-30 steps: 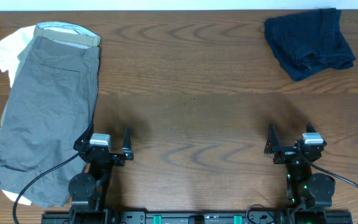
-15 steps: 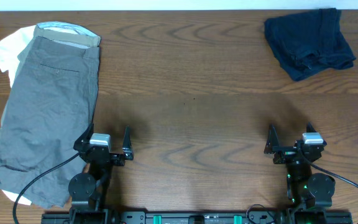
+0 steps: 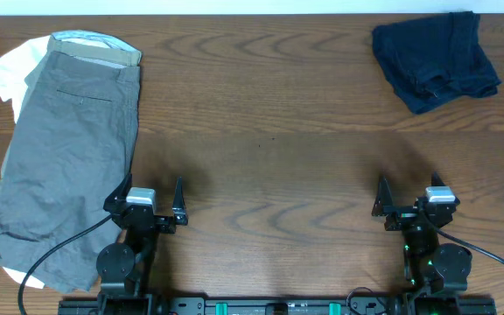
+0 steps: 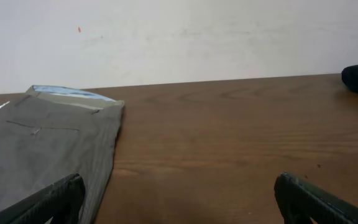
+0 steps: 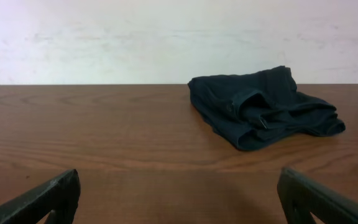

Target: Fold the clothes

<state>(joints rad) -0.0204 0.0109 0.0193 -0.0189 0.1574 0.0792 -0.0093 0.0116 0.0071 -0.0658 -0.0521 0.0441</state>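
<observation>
Dark grey shorts [image 3: 64, 166] lie flat along the table's left side, their welt pocket facing up; in the left wrist view the same grey shorts [image 4: 36, 149] fill the left foreground. Beneath them peek a khaki-olive piece [image 3: 94, 48] and a white piece [image 3: 11, 70]. A crumpled navy garment [image 3: 433, 57] sits at the far right corner and shows ahead as the navy garment [image 5: 263, 106] in the right wrist view. My left gripper [image 3: 152, 194] rests open near the front edge, beside the shorts' hem. My right gripper [image 3: 405, 194] stands open over bare wood.
The brown wooden table [image 3: 261, 131] stretches between the two clothing piles. A pale wall [image 5: 166, 37] rises behind its far edge. Black cables [image 3: 55, 254] trail from the arm bases along the front edge.
</observation>
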